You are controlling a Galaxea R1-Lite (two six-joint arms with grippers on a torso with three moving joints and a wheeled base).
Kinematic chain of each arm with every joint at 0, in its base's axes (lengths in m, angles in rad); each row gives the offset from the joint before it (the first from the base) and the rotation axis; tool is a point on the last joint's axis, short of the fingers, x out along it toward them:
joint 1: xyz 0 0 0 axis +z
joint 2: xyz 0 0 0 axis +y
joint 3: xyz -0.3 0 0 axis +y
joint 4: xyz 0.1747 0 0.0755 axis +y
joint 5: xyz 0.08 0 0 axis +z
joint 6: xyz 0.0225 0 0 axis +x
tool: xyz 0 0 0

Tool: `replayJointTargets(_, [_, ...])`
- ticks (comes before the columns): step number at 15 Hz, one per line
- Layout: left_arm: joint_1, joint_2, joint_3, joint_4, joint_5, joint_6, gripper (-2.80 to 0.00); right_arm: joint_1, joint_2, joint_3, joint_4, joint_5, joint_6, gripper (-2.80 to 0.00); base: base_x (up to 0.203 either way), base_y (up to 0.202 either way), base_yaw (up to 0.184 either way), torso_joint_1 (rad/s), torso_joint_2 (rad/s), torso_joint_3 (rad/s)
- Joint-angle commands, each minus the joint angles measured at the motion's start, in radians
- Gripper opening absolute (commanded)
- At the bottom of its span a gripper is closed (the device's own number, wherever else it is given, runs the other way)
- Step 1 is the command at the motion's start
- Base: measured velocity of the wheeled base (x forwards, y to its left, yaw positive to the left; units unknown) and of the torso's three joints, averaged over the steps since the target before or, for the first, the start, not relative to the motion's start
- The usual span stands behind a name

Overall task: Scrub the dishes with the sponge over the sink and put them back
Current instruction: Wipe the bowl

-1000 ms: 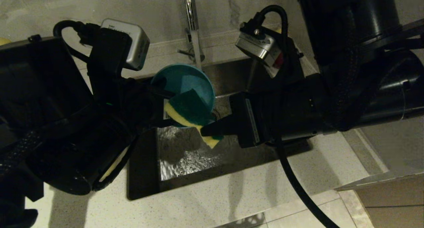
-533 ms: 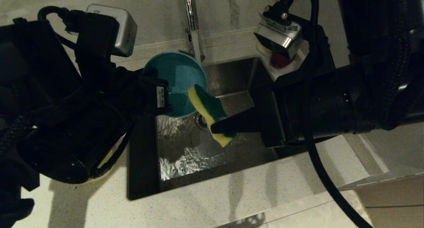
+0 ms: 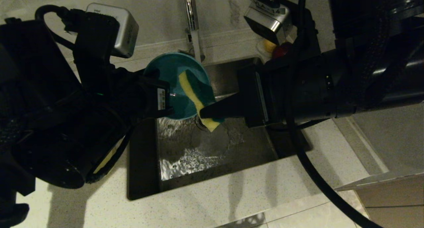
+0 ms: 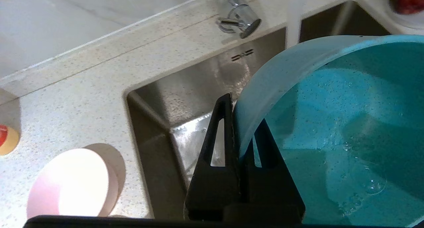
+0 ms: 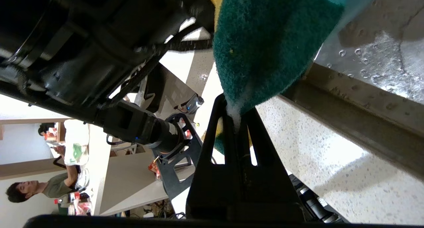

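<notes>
Since half a second ago the right arm has swung leftward, carrying the sponge (image 3: 196, 94) from beside the blue bowl's (image 3: 172, 72) rim to lie across its open face; a second ago the sponge sat lower against the same bowl. The bowl itself has barely shifted.

The sink (image 3: 215, 151), a steel basin set into the pale speckled counter (image 3: 232, 201), fills the middle of the head view, with wet streaks and droplets on its floor. The chrome tap (image 3: 191, 19) rises at its far edge, just behind the bowl. The left arm enters from the left and the right arm from the right, and they meet over the far half of the basin.

The left gripper (image 4: 239, 128) is clamped on the blue bowl's wall, one finger outside and one inside, holding the bowl roughly upright with its hollow facing up. Water pools inside it.

The right gripper (image 5: 237, 117) is pinched shut on the sponge's near end, with the dark green scouring face turned away from the bowl.

A pink bowl (image 4: 73, 183) sits on the counter left of the sink, well apart from the action. A small white dish of fruit (image 3: 275, 47) stands at the sink's far right corner, mostly hidden by the right wrist.
</notes>
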Motion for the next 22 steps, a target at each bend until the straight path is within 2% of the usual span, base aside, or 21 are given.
replayJointTargets(1, [-0.015, 0.0, 0.0, -0.004, 0.004, 0.003, -2.8, 0.001, 0.034, -0.009, -0.002, 0.001, 0.001, -2.8, 0.0, 0.0, 0.0, 0.0, 0.0, 0.0])
replayJointTargets(6, [-0.051, -0.008, 0.011, -0.018, -0.025, 0.004, -2.8, -0.013, 0.053, -0.012, -0.008, 0.0, 0.002, -2.8, 0.0, 0.0, 0.0, 0.0, 0.0, 0.0])
replayJointTargets(17, [-0.066, -0.06, 0.092, -0.024, -0.046, 0.005, -2.8, -0.046, 0.085, -0.136, 0.003, -0.002, 0.003, -2.8, 0.0, 0.0, 0.0, 0.0, 0.0, 0.0])
replayJointTargets(22, [-0.063, -0.072, 0.092, -0.027, -0.042, -0.004, -2.8, -0.038, 0.035, -0.105, 0.048, -0.001, 0.004, -2.8, 0.0, 0.0, 0.0, 0.0, 0.0, 0.0])
